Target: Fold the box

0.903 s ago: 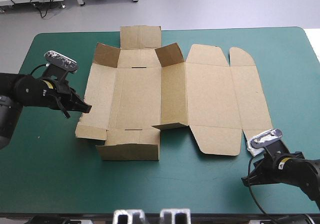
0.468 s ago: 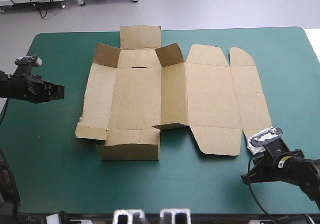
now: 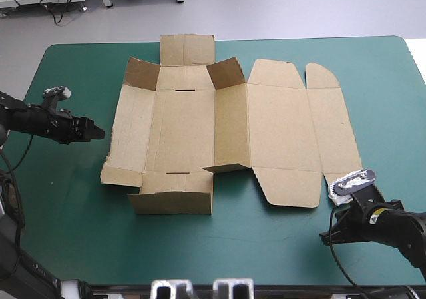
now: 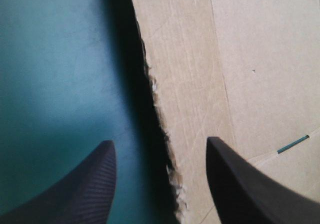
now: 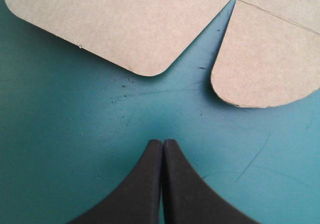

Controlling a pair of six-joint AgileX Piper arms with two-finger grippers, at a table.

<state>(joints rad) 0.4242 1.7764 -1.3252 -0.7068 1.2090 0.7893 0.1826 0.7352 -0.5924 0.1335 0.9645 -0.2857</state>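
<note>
Brown box (image 3: 226,132) mostly flat, frame centre, on desk (image 3: 66,199) | left tool (image 3: 95,132) spread wide, empty, facing its ragged left edge, probably to grasp | right tool (image 3: 327,238) pressed together, empty, lower right

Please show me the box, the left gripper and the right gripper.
box (image 3: 183,129): high view, its flat middle panel.
left gripper (image 4: 159,141): left wrist view, midway between open fingertips.
right gripper (image 5: 162,142): right wrist view, where shut fingertips meet.

Your left gripper (image 4: 159,141) has its black fingers spread apart, one over the teal-green cover (image 4: 55,69), the other over the brown box (image 4: 240,59). The box's ragged edge runs between them, and a thin slot (image 4: 292,144) shows in the board.
</note>
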